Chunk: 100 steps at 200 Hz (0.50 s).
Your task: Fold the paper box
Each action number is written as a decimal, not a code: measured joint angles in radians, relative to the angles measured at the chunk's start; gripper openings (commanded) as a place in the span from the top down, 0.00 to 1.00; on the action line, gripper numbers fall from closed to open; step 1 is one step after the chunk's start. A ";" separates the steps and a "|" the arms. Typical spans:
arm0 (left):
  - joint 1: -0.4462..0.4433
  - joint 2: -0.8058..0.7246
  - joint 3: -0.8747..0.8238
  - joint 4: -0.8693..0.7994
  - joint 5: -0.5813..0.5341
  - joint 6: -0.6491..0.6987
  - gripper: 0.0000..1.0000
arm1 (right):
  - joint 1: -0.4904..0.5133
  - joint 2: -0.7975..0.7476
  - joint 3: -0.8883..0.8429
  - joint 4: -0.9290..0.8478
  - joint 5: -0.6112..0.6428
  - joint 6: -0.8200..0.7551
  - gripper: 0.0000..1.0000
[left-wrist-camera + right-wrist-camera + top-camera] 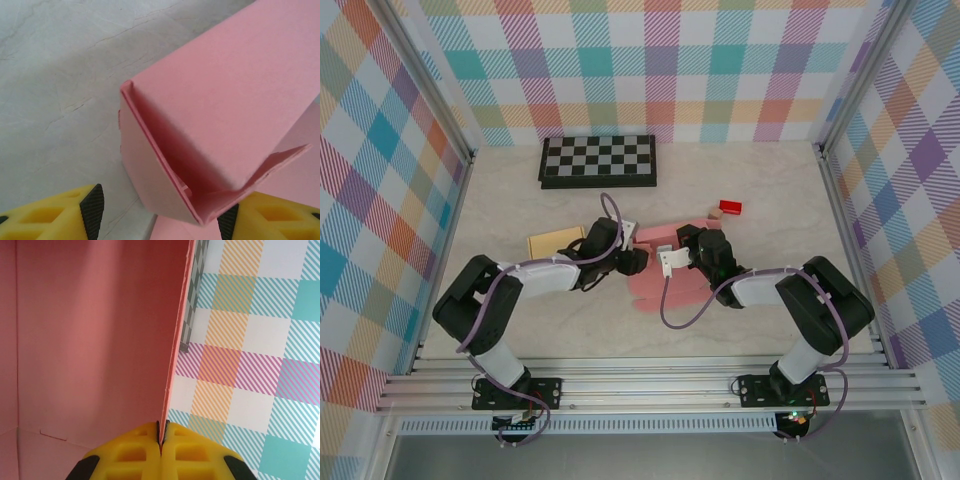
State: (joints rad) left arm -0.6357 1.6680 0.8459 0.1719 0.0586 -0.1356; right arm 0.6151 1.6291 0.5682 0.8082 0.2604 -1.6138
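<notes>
At the left of the pale marbled tabletop [520,315], seen from above, a flat tan cardboard piece [554,243] lies just beside the left arm's wrist. Behind it, near the back wall, rests a black-and-white checkerboard [599,161], well apart from both arms.

The left gripper [636,262] reaches in toward the table's middle and meets the left edge of the pink paper box [655,288], which sits between the two arms, partly raised into shape. In the left wrist view the left gripper [160,215] is released: its black pads [92,205] stand wide apart with a folded corner of the box [225,100] between them. The left-hand pad is clear of the paper, with bare tabletop showing in the gap; the other pad sits close under a loose flap, and contact there cannot be told.

The right gripper [672,258] comes in from the other side. In the right wrist view its yellow fingers [161,432] are clenched together on the thin edge of an upright pink panel of the box [90,340] — the panel rises straight from the pinch, and a plaid wall [250,340] shows past it.

Farther right and behind the box, a small red block [730,207] lies on the table, apart from both grippers.
</notes>
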 measured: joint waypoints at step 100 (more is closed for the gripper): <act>-0.036 0.072 0.068 0.008 -0.149 -0.085 0.40 | 0.000 0.000 0.000 -0.001 0.012 0.001 1.00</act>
State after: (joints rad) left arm -0.6716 1.7401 0.9142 0.1799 -0.0906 -0.2203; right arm 0.6151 1.6291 0.5682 0.8074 0.2722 -1.6131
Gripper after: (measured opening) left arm 0.610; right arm 0.047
